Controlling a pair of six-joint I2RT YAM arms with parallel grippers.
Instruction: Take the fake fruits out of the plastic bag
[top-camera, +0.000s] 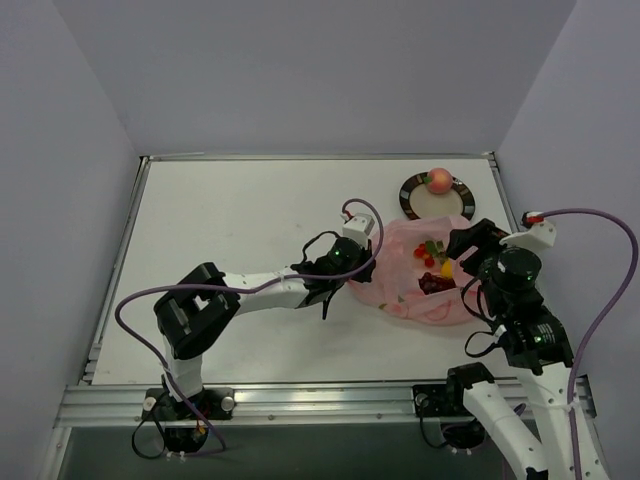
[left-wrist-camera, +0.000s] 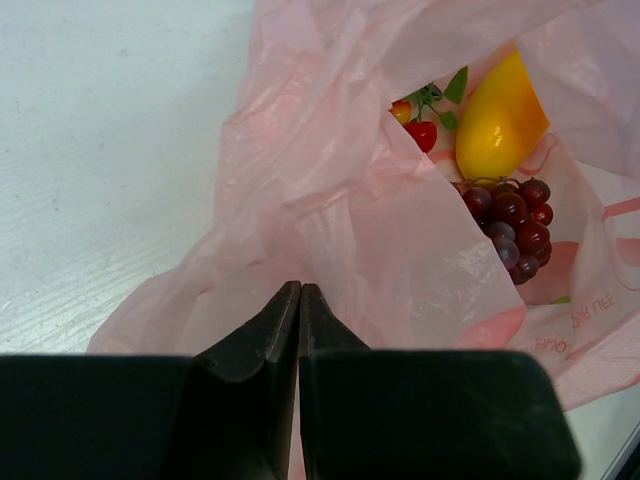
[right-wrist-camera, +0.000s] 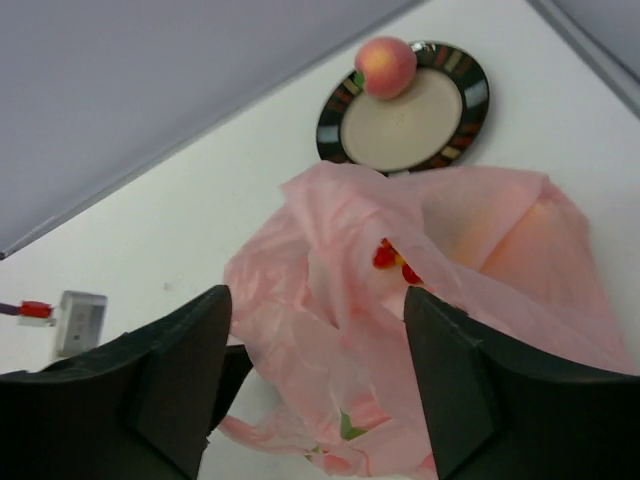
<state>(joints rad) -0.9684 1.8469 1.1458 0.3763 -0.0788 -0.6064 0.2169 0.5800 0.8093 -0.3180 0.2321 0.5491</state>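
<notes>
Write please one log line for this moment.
left pincer: shut on plastic bag | right pincer: open over bag | peach: on plate | grapes, yellow fruit: in bag

Soft, even, bright light falls from overhead; the table (top-camera: 230, 230) reads almost pure white and the walls (top-camera: 300, 70) take a faint lilac cast. Shadows are pale and soft-edged, sitting close under the arms (top-camera: 260, 287) and along the bag (top-camera: 405, 298). In the left wrist view the table nears washout, light glows through the bag, and small white glints sit on the yellow fruit (left-wrist-camera: 498, 118) and grapes (left-wrist-camera: 515, 220). The left gripper (left-wrist-camera: 300, 290) and right gripper (right-wrist-camera: 315, 300) are near-black, underexposed and soft-focused close to the lens. The peach (right-wrist-camera: 385, 66) and plate (right-wrist-camera: 470, 100) show sharper, with slight sheen.
</notes>
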